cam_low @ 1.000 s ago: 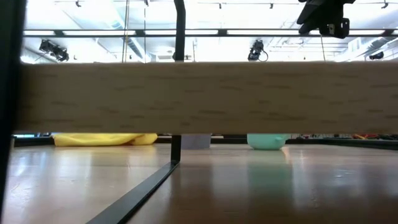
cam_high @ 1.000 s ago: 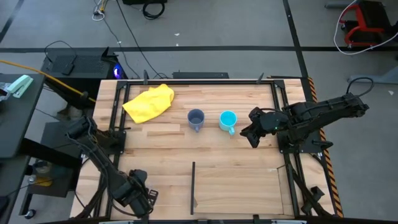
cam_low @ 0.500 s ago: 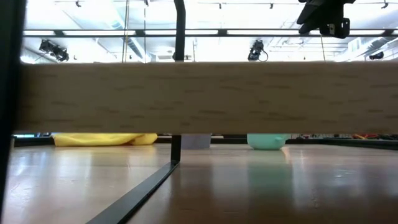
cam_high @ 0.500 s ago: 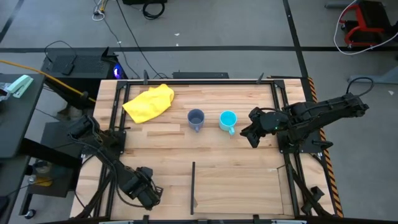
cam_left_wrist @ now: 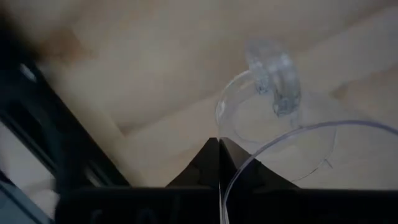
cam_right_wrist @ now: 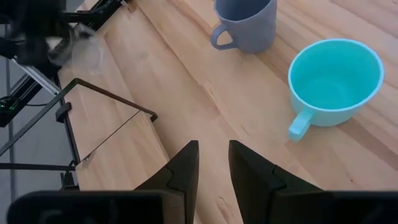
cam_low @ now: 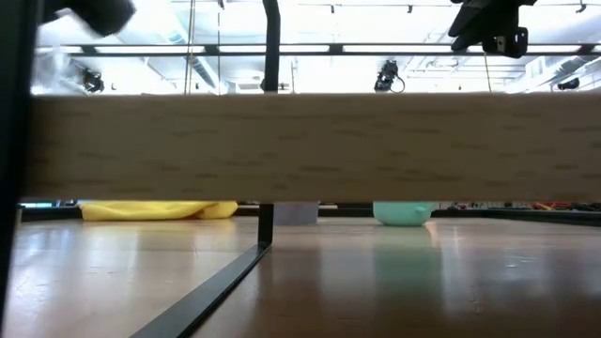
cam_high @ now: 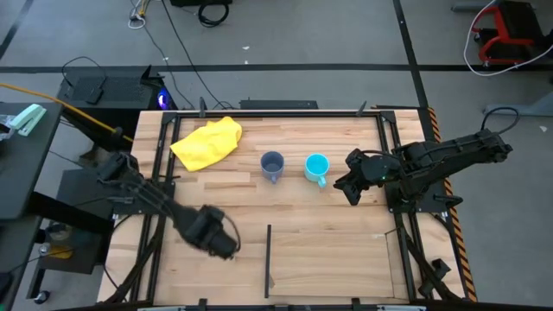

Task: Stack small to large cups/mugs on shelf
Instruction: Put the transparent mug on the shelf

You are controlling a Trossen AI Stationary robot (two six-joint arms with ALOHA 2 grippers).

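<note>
Left gripper [cam_high: 226, 245] (fingers pinched on clear cup [cam_left_wrist: 273, 118]) hangs over the table [cam_high: 328, 225].

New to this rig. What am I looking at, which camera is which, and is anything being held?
Two dark robot arms work at a wood table. The high view looks straight down. The low view sits at table height, partly blocked by a wood plank. Each wrist view looks past that arm's own fingers.

On the table lie a yellow cloth, a grey-blue mug and a cyan mug, standing side by side, apart. A thin black bar divides the near part.

The left gripper is over the table's near left, shut on a clear cup, seen in the left wrist view. The right gripper waits beside the cyan mug, fingers open, holding nothing.
</note>
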